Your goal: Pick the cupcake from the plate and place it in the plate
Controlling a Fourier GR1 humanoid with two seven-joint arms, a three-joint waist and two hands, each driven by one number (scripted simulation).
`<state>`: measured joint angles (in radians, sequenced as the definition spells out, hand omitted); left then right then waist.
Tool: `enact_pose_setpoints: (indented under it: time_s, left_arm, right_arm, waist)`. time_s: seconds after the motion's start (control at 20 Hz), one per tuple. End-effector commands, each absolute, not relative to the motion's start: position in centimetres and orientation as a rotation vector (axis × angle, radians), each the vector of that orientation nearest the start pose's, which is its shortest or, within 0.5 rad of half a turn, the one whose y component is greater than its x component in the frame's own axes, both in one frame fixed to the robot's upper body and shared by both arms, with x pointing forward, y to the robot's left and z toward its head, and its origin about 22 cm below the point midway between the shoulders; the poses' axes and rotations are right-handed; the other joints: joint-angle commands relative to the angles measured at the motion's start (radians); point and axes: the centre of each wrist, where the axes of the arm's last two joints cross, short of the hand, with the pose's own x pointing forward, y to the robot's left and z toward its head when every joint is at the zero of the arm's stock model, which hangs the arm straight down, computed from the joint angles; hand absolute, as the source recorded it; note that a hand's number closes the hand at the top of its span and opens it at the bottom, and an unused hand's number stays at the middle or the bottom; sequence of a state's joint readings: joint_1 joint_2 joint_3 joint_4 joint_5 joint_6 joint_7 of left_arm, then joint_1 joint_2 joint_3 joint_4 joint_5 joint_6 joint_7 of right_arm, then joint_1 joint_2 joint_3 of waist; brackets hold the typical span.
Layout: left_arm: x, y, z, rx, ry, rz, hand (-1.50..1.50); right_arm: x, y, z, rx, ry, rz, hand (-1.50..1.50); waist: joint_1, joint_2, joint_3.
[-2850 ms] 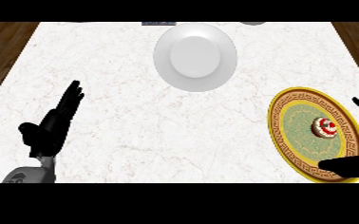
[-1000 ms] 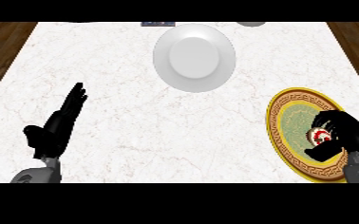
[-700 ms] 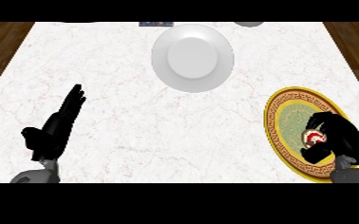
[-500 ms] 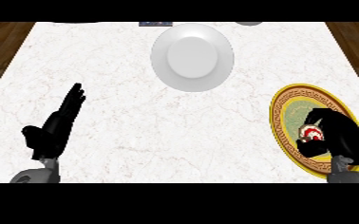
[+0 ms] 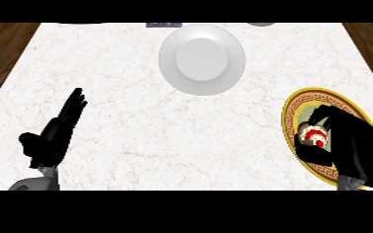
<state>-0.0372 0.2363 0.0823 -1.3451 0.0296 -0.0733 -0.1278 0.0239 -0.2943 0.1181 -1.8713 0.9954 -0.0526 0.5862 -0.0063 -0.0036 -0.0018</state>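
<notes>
**Head view: right hand curled at the cupcake above the gold-rimmed plate**

From the head view I see the white marble tabletop [image 5: 146, 128] with two plates on it. A plain white plate [image 5: 202, 59] sits near the far edge, around the middle. A gold-rimmed patterned plate [image 5: 295, 109] lies at the right side, nearer to me, well apart from the white one.

The cupcake [image 5: 313, 136], white-topped with red marks, is held in my right hand, just above the patterned plate. My right hand [image 5: 350, 138] comes in from the lower right over that plate, its fingers curled round the cupcake from the right and from above, hiding part of it. The cupcake is lifted off the plate.

My left hand [image 5: 55, 135] rests at the lower left, fingers straight and pressed together, pointing away from me, holding nothing.
</notes>
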Motion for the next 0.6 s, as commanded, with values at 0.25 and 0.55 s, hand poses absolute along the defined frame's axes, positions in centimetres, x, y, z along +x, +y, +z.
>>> enact_pose_setpoints:
  time_s: [0.25, 0.55]
  left_arm:
    - [24.8, 29.2, -2.7, 0.17, -1.529, -0.149, 0.0]
    - [25.6, 27.8, -3.2, 0.137, -1.524, -0.161, 0.0]
  right_arm:
    - [21.4, -21.5, 13.4, -1.348, -1.423, 0.497, 1.5]
    - [26.9, -18.0, 15.5, -1.271, -1.488, 0.495, 1.5]
  waist:
    - [0.005, 0.002, 0.002]
    - [0.012, 0.004, 0.002]
